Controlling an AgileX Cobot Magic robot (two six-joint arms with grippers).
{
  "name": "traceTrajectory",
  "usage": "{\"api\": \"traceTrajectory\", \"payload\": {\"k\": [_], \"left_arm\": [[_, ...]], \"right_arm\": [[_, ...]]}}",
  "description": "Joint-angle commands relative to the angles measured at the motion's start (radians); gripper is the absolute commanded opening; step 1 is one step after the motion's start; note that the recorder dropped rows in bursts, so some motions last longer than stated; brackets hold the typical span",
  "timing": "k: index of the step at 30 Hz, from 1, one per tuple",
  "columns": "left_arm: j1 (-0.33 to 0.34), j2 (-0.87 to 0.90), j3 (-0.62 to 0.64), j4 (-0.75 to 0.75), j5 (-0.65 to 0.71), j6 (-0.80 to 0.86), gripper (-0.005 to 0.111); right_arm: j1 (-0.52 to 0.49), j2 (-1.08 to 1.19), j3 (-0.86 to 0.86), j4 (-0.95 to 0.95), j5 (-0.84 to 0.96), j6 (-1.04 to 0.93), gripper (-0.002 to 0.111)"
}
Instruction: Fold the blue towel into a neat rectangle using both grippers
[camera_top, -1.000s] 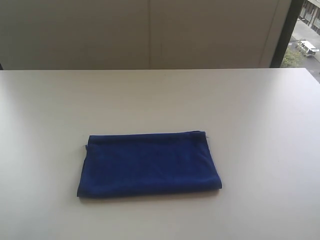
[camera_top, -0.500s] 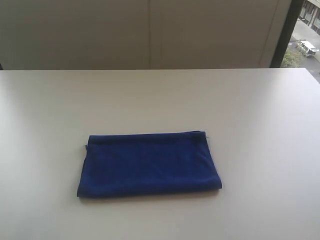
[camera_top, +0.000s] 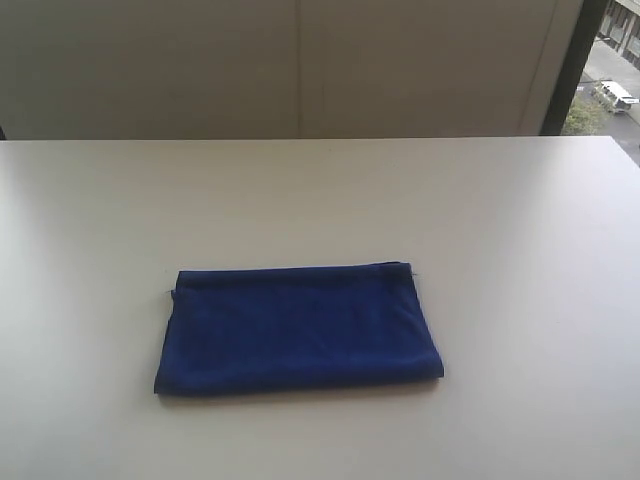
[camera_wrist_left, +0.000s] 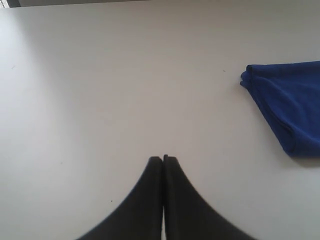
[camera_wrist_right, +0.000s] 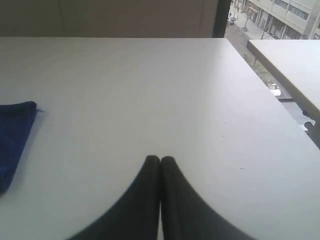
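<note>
1. The deep royal-blue, soft microfibre towel (camera_top: 297, 328) lies flat on the plain white surface (camera_top: 320, 190). It sits in the near half, a little left of centre, and is already folded into a wide rectangle several layers thick.
2. The left end effector (camera_wrist_left: 163, 159), with narrow black fingers, is clenched tight on nothing. It hangs over bare surface, well apart from the towel's left end (camera_wrist_left: 287, 105).
3. The right end effector (camera_wrist_right: 160, 159), equally black and narrow, is likewise pressed shut and empty. It is well apart from the towel's right corner (camera_wrist_right: 14, 135).
4. Judged from this layout, the folding looks essentially finished. The step in hand is a final check, with both arms held clear.
5. The fold along the near edge looks rounded and even. At the left end the layers look slightly offset, and a thin paler line runs along the far edge, so the stack is neat but not perfectly flush.
6. Something tiny pokes out at the far right corner. It is too small to tell whether it is thread or tag.
7. To do this step well, keep both end effectors away from the cloth, because soft microfibre drags and bunches under a passing finger.
8. If tidying is wanted, a gentle nudge with closed fingertips at the left end should square the layers. Press inward along the surface and do not lift, since lifting would likely loosen the stack.
</note>
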Motion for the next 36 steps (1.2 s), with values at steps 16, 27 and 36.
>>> {"api": "traceTrajectory", "payload": {"k": [16,27,36], "left_arm": [[0.003,-0.004,0.004,-0.007,-0.004,0.000,0.000],[0.002,-0.004,0.004,-0.007,-0.004,0.000,0.000],[0.002,-0.004,0.004,-0.007,-0.004,0.000,0.000]], "right_arm": [[0.060,-0.004,0.005,0.000,-0.004,-0.007,0.000],[0.060,-0.004,0.005,0.000,-0.004,-0.007,0.000],[0.060,-0.004,0.005,0.000,-0.004,-0.007,0.000]]}}
